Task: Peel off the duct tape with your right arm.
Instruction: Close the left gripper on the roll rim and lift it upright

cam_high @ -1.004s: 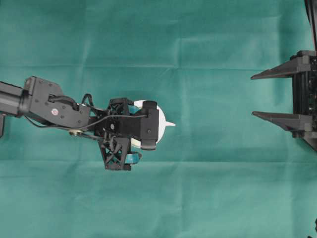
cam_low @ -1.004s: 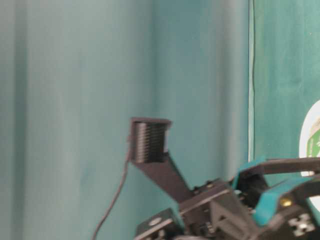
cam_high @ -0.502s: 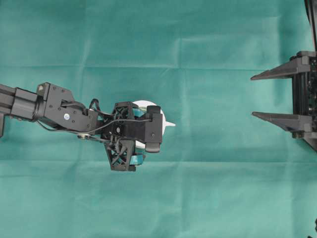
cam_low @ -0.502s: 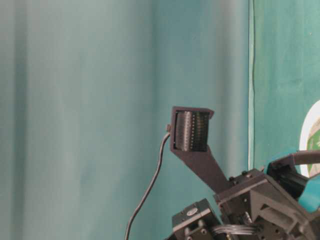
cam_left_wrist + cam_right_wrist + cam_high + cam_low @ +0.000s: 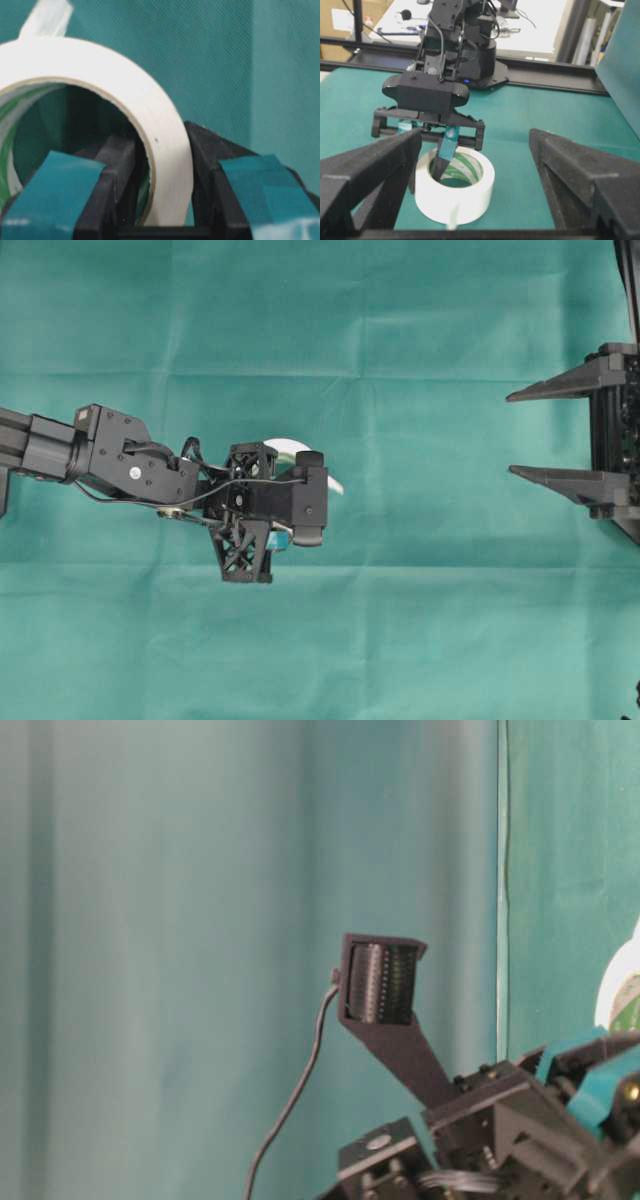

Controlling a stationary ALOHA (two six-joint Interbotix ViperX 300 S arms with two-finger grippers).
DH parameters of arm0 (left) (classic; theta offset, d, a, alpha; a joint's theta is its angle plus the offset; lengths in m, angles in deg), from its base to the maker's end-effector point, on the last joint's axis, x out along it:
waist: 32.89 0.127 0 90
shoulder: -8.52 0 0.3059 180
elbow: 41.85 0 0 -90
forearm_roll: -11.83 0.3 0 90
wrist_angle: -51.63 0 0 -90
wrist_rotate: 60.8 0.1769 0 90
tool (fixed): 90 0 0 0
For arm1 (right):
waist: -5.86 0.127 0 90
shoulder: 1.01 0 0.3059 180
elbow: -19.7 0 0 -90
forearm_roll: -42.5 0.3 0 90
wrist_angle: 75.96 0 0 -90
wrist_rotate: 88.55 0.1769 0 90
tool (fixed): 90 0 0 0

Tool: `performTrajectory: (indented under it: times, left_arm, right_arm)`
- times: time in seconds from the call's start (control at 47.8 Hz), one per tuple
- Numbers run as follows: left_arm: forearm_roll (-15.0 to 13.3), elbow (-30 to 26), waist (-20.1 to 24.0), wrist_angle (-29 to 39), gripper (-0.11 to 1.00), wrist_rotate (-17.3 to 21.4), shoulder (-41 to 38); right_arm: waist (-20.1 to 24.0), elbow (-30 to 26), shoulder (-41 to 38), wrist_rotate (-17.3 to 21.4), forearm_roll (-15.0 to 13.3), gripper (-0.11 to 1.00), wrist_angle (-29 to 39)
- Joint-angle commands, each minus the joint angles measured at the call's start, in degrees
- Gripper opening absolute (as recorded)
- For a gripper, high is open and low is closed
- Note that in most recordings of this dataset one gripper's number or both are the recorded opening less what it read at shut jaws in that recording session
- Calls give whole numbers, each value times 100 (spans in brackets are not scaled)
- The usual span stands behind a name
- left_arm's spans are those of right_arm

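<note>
The duct tape (image 5: 288, 446) is a wide white roll lying flat on the green cloth, its loose tab (image 5: 335, 485) pointing right. The green-and-white core shows in the right wrist view of the duct tape (image 5: 470, 192). My left gripper (image 5: 283, 532) is shut on the roll's wall, one teal-striped finger (image 5: 449, 145) inside the core and the other outside. In the left wrist view both fingers press the wall of the duct tape (image 5: 125, 80) at the left gripper (image 5: 165, 170). My right gripper (image 5: 510, 433) stands open far to the right, level with the roll; in its own view the right gripper (image 5: 476, 135) holds nothing.
Green cloth (image 5: 420, 620) covers the table. The left arm's wrist camera housing (image 5: 308, 500) hides most of the roll from above and stands tall in the table-level view (image 5: 380, 985). A black rail (image 5: 545, 82) and a cluttered desk lie behind the left arm's base.
The left gripper has come down over the roll and its fingers have closed from wide open onto the roll's wall. The roll and tab shifted slightly left. The right arm has not moved.
</note>
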Motion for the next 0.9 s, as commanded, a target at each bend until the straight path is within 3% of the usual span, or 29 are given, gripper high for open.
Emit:
performTrajectory:
  times: [0.0,0.335,0.586,0.879]
  left_arm:
    - [0,-149,-70,185,22,-18,360]
    - [44,-650,-272,1310,22,18,870]
    - [53,-1371,-431,2188,22,483,1310]
    - [97,-2074,-413,3164,22,519,1415]
  right_arm:
    - [-9,-70,-35,9,-9,84,-53]
    - [-9,-70,-35,9,0,84,-44]
    - [9,-44,-35,18,0,84,-44]
    - [35,-44,-35,18,0,84,-26]
